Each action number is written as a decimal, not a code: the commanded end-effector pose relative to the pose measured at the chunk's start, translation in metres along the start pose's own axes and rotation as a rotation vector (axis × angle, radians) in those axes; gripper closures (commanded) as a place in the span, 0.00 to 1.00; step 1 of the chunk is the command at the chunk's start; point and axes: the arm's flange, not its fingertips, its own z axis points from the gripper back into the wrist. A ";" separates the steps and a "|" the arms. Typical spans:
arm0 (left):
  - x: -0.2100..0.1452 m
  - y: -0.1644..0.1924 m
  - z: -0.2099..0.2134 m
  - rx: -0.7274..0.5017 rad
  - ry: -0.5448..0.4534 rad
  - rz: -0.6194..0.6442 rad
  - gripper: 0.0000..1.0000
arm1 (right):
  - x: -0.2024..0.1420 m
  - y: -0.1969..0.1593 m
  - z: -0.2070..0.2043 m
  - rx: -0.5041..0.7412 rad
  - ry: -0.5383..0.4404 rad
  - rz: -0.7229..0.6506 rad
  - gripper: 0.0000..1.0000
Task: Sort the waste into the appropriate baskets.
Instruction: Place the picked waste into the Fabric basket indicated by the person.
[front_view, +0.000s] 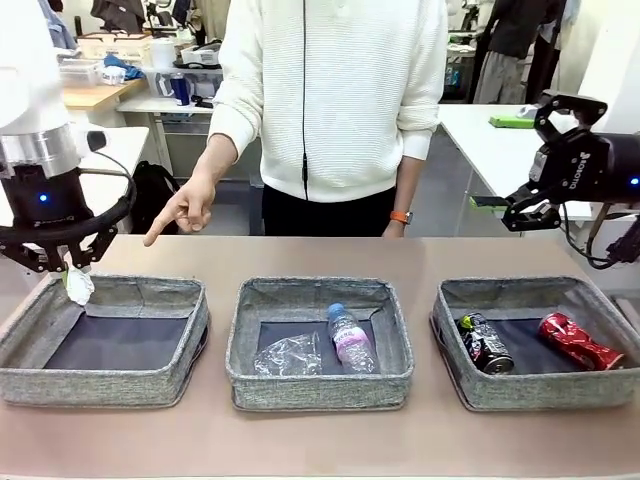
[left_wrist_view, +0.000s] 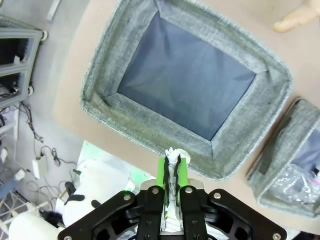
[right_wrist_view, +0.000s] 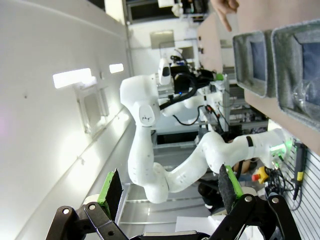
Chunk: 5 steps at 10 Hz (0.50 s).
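My left gripper (front_view: 70, 268) is shut on the white paper wad (front_view: 79, 287) and holds it above the far left corner of the left basket (front_view: 100, 385). In the left wrist view the wad (left_wrist_view: 173, 159) is pinched between the green pads (left_wrist_view: 161, 172), over the near rim of that basket (left_wrist_view: 150, 112), whose dark bottom is bare. The middle basket (front_view: 320, 390) holds the crumpled clear plastic (front_view: 288, 355) and the clear bottle (front_view: 350, 340). In the right basket (front_view: 540, 390) lie the dark can (front_view: 485, 343) and the red crushed can (front_view: 580, 340). My right gripper (front_view: 512, 212) hangs open, high at the right.
The person stands at the far side, one hand (front_view: 185, 210) pointing a finger down toward the table behind the left basket. In the right wrist view my open gripper (right_wrist_view: 169, 187) faces sideways past the table edge toward the left arm (right_wrist_view: 170, 100).
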 end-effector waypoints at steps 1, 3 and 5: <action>0.003 -0.005 0.009 -0.055 -0.020 0.022 0.91 | 0.001 0.003 -0.002 0.027 -0.001 0.007 0.00; 0.001 -0.009 0.012 -0.114 -0.037 -0.020 0.34 | 0.001 0.003 -0.002 0.027 -0.001 0.007 0.00; -0.008 -0.031 0.017 -0.103 -0.041 -0.008 0.00 | 0.001 0.003 -0.002 0.027 -0.001 0.007 0.00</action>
